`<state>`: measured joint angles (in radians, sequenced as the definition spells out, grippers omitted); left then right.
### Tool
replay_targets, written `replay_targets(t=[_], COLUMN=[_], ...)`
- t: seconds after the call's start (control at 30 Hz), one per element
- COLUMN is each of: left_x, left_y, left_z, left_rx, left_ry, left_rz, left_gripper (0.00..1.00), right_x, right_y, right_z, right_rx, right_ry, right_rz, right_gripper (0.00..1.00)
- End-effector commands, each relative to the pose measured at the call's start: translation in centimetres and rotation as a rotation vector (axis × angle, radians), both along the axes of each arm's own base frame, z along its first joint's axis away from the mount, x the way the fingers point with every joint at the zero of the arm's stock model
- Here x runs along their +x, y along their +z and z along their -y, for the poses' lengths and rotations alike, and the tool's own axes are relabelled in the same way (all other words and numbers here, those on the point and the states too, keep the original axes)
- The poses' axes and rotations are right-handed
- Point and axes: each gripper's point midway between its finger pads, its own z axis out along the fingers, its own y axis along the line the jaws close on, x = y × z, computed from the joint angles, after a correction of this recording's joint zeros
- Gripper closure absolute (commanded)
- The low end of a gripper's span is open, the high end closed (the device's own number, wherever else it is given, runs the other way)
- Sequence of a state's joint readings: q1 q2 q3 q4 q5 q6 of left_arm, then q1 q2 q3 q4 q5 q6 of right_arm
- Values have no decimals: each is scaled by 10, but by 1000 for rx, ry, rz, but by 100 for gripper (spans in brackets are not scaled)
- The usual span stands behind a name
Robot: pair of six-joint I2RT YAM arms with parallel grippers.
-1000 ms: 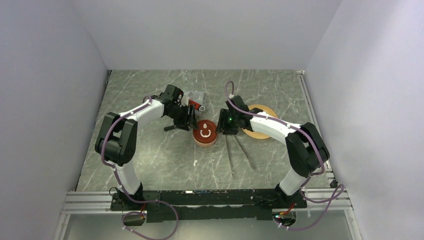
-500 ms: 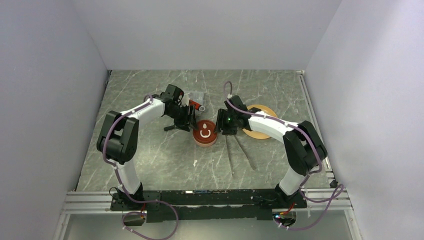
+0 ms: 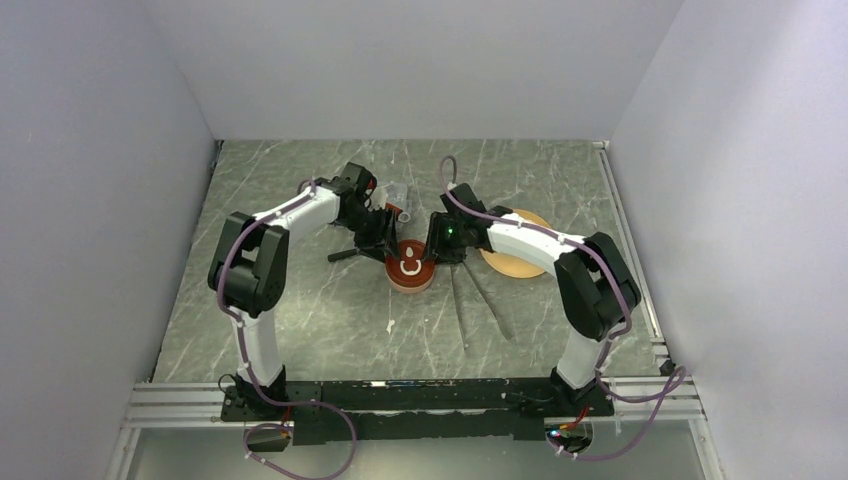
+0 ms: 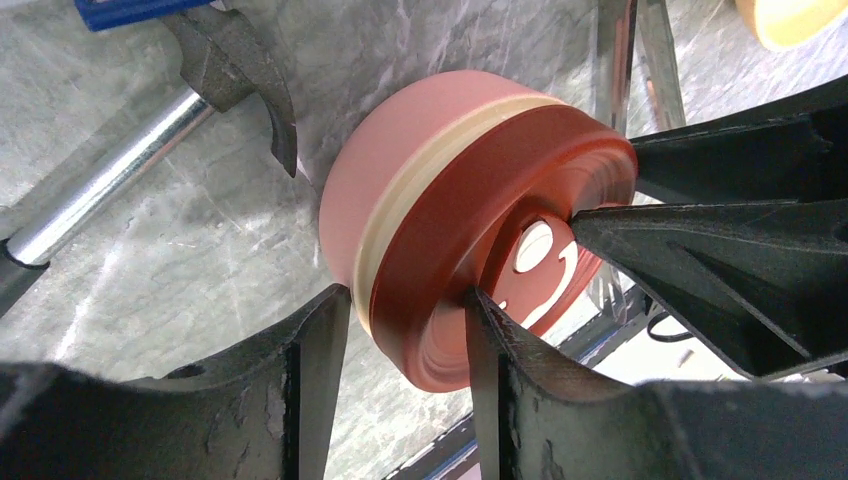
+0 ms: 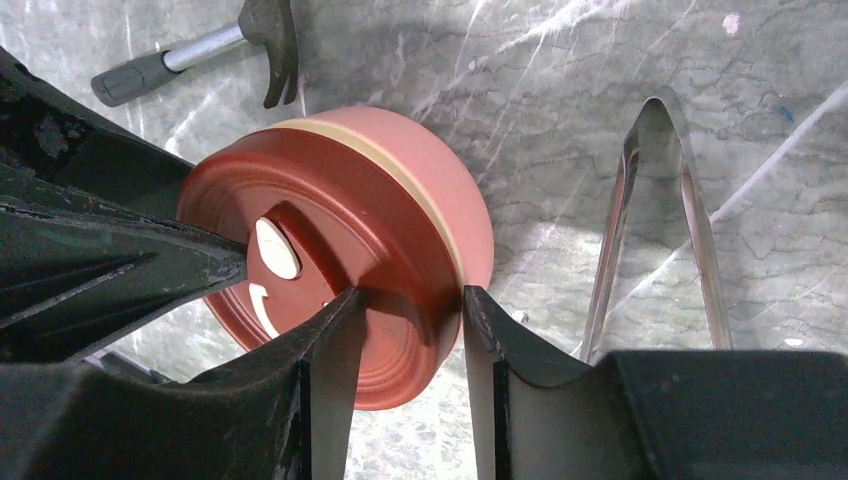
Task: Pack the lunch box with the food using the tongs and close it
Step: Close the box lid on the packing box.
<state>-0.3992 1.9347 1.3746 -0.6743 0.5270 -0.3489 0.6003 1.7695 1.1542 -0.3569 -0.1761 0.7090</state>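
The lunch box (image 3: 411, 268) sits at mid-table with its dark red lid (image 4: 470, 230) on the salmon-pink tub (image 5: 455, 190). My left gripper (image 3: 388, 247) straddles the lid's rim from the left: one finger lies on the lid's top and the other on the tub wall, and the gripper (image 4: 400, 320) is still closing on the box. My right gripper (image 3: 432, 252) straddles the opposite rim the same way and is still part open around it (image 5: 405, 305). The grey tongs (image 3: 478, 300) lie flat on the table just right of the box. No food shows.
A black-handled hammer (image 3: 350, 253) lies just left of the box, under the left wrist. The yellow plate (image 3: 520, 265) sits to the right, partly under the right arm. A clear case (image 3: 396, 192) stands behind the left gripper.
Both grippers have stayed at the box's rim, and their jaws have narrowed around the lid and tub wall. The box itself has stayed put.
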Motion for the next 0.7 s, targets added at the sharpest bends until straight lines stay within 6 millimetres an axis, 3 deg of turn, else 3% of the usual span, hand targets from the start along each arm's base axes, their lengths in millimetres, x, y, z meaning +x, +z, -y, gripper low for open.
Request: replay_targets(t=[0.0,0.2,0.3,0.43,0.6,0.67], left_x=[-25,-29,-35,-50,-74,-75], left_y=[-75,-87,-90,-86,-65,-53], left_z=[-46,-67,-69,-49,-22,-12], left_rx=[345,461,463,350,230,222], left_ry=[-76,-108,-125,-161,-193,-208], left_rz=[-80,-100,-121,-169,-156,-110], left_gripper=[51,55,55,59,58,58], right_x=[-8,-15,-27,-46,-63,-66], right_y=[-44,-46,-38,-22,-4,4], right_z=[21,26,18,17,33,39], right_rx=[-217,-366,-316,-216,-180,-175], right_ry=[-24,-21,11,14,-20,-32], right_rz=[-33,0,11,21,50,70], right_gripper=[58,63,64,66,66,65])
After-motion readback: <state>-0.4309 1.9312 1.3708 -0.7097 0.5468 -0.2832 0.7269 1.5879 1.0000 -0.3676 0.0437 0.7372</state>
